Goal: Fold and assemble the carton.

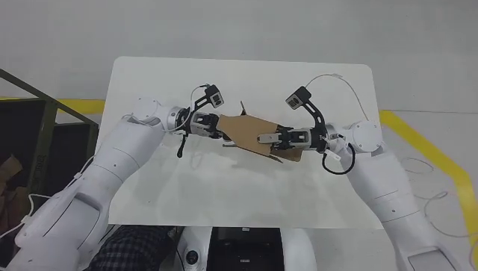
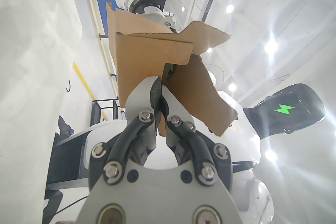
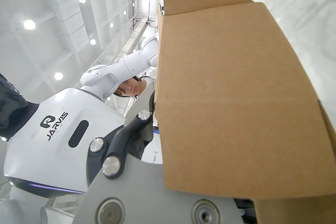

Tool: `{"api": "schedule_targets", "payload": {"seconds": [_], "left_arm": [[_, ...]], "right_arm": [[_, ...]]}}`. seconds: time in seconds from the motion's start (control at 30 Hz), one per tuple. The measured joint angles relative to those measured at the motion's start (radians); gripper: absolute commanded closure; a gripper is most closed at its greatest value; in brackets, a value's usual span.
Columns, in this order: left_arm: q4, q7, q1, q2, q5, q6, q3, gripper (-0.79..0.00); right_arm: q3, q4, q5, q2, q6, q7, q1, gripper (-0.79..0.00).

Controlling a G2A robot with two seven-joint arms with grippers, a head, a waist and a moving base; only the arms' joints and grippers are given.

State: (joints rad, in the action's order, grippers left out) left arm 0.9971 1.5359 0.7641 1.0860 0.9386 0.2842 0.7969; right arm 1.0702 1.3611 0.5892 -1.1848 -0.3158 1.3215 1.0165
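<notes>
Clamping a panel edge of the carton (image 2: 147,59), the left gripper (image 2: 160,87) is closed tight on the cardboard. Right gripper (image 1: 270,136): closed on a cardboard panel at the carton's opposite end. Carton: held in the air between both arms, over the middle of the table (image 1: 224,196). Status, as judged: body partly opened, flaps loose and unfolded; flap folding and closure remain.

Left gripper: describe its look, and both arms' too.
The left gripper has pale grey fingers with black textured pads, black linkage bars running to each, and a grey metal base with silver screws. The left arm and right arm are glossy white shells, dark at the wrist, each carrying a black bracket with a small camera.
</notes>
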Motion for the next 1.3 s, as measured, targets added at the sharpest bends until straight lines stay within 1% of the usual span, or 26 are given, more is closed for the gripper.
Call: {"api": "schedule_targets", "payload": {"seconds": [0.3, 0.57, 0.87, 1.07, 1.2, 1.3], "left_arm": [[0.001, 0.0, -0.012, 0.004, -0.009, 0.0, -0.029, 0.0], [-0.003, 0.0, -0.014, 0.004, -0.012, 0.0, -0.032, 0.0], [-0.003, 0.0, -0.02, 0.007, -0.009, 0.0, -0.036, 0.0], [-0.018, 0.0, -0.013, 0.0, -0.001, 0.0, 0.004, 0.0], [-0.009, 0.0, 0.008, -0.012, -0.003, 0.0, 0.046, 0.0], [0.003, 0.0, 0.025, -0.019, -0.01, 0.0, 0.062, 0.0]], "right_arm": [[-0.012, -0.001, -0.007, -0.002, 0.011, -0.015, -0.011, 0.0], [-0.012, -0.014, 0.019, -0.005, 0.009, -0.037, -0.015, 0.0], [-0.018, -0.02, 0.027, -0.007, 0.009, -0.035, -0.02, 0.0], [-0.004, -0.03, 0.035, -0.004, 0.004, -0.042, -0.019, 0.0], [0.012, -0.032, 0.035, -0.001, 0.004, -0.047, -0.015, 0.0], [0.02, -0.035, 0.039, 0.001, 0.004, -0.054, -0.014, 0.0]]}}
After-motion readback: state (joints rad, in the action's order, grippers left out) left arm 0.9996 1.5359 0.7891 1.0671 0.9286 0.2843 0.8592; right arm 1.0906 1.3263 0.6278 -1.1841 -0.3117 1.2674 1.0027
